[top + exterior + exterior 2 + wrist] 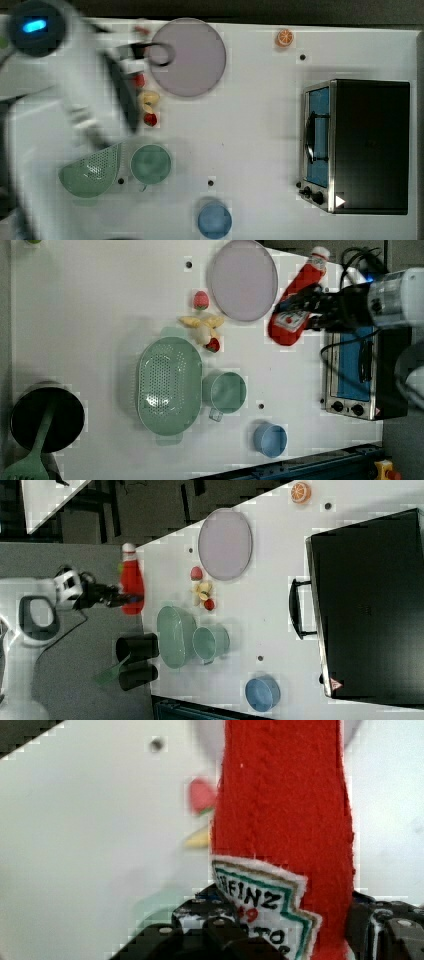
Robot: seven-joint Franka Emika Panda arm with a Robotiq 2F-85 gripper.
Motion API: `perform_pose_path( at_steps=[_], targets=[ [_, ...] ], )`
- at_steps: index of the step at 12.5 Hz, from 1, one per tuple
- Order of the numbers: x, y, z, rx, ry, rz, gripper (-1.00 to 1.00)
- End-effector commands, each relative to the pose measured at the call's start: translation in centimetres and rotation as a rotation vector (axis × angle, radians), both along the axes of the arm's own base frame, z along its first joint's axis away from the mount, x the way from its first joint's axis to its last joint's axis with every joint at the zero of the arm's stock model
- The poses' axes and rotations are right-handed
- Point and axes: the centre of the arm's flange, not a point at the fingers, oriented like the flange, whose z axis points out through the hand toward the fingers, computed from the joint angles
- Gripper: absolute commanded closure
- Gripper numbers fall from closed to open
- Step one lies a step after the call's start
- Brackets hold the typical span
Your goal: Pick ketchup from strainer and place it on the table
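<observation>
The ketchup [296, 302], a red bottle with a white cap and white label, hangs in the air with my gripper [299, 310] shut across its lower body. In the right view the ketchup [132, 577] is on its side, cap toward the top of the picture, well above the table [270, 605], with the gripper [126, 600] at its base. In the wrist view the red body [285, 810] runs between the black fingers [200, 925]. The pale green strainer [169, 385] lies on the table [100, 315] with nothing in it; it also shows in the top view [92, 170], partly under my arm.
A grey-lilac plate [189, 57], two strawberries [150, 119] and a yellow toy [148, 97] lie near the arm. A green cup [151, 163] stands beside the strainer. A blue cup [214, 219], an orange slice [284, 37], a toaster oven [360, 145] and a black pot [47, 417] stand around.
</observation>
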Motion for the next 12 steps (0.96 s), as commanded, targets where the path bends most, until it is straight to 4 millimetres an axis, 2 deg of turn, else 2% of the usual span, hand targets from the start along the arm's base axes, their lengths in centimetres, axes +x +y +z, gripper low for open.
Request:
perform_pose_path(
  at_steps=[1,3,6,8,12],
  targets=[
    [1.9,-9.3,-1.7,-0.024,0.022,0.105,-0.19],
    [2.3,-14.1,-2.8,-0.048,0.039,0.111,-0.19],
    [1.7,-18.1,-5.3,-0.071,0.087,0.086,-0.19],
    [0.9,-19.2,-7.3,-0.077,0.122,0.072,-0.19],
    [-0.9,-19.8,-12.3,-0.119,0.125,0.098,-0.19]
  ],
)
